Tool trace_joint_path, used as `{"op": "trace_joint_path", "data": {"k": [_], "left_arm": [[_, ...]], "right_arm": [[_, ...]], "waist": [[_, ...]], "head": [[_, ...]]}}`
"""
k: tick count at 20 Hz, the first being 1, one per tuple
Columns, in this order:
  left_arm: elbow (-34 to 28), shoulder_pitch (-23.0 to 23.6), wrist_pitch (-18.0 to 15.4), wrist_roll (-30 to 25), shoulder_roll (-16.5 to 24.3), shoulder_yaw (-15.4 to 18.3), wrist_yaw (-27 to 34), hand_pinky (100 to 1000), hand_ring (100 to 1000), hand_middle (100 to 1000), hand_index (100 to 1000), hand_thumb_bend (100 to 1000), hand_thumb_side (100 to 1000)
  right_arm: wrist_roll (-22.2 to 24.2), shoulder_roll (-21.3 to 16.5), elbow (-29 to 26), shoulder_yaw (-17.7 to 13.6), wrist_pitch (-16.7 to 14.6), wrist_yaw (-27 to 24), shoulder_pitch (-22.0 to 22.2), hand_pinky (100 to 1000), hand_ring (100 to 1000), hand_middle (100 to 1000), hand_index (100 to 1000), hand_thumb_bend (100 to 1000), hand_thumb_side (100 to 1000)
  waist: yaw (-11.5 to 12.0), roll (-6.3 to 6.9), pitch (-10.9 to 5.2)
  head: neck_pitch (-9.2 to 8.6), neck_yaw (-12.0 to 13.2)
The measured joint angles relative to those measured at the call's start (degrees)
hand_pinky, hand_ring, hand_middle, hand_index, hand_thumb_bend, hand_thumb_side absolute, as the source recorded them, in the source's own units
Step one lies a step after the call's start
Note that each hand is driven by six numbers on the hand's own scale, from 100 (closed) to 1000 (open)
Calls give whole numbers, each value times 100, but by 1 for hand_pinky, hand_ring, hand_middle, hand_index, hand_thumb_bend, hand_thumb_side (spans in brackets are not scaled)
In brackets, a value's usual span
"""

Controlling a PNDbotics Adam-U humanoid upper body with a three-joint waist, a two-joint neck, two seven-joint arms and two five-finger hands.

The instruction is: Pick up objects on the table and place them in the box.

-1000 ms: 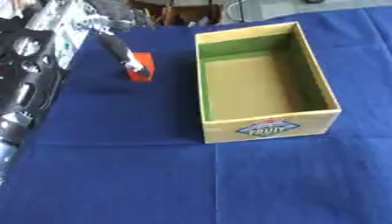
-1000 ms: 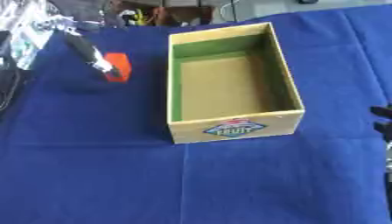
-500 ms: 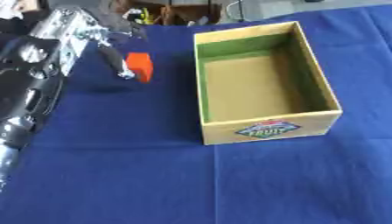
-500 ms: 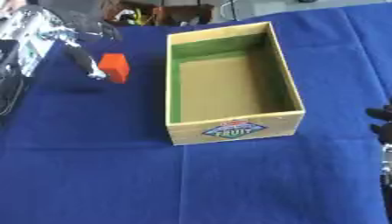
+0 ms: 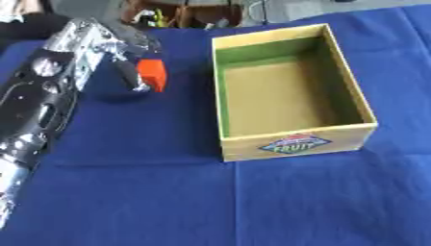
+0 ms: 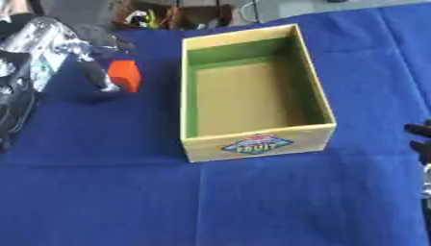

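A small orange block rests on the blue cloth, left of the box. My left hand comes in from the upper left and pinches the block between a dark finger and the thumb. The open cardboard box stands in the middle, green inside its walls, with a fruit label on its front and nothing in it. My right hand shows only as dark fingertips at the right edge, resting spread and holding nothing.
A blue cloth covers the whole table. My left arm, black and silver, lies along the left side. Clutter and chair legs stand beyond the far edge.
My left hand has come down to the orange block, which is still on the cloth. The box and the right hand have stayed put.
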Motion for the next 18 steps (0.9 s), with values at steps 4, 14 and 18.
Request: {"op": "trace_joint_path", "data": {"k": [4,14,18], "left_arm": [[126,-38,27,-27,-44,57,-130,759,920,995,1000,531,530],[350,-96,86,-86,-71,229,-115,714,849,842,1000,406,482],[338,-96,96,-96,-92,277,126,662,759,684,927,373,413]], "right_arm": [[1,3,0,21,1,32,-2,807,959,730,954,100,1000],[3,30,0,34,0,75,-4,808,960,728,952,100,997],[4,56,0,35,0,104,-3,808,960,728,952,100,995]], "waist": [[-21,3,30],[-30,3,63],[-28,-1,73]], "head": [[-20,21],[-25,56],[-29,64]]}}
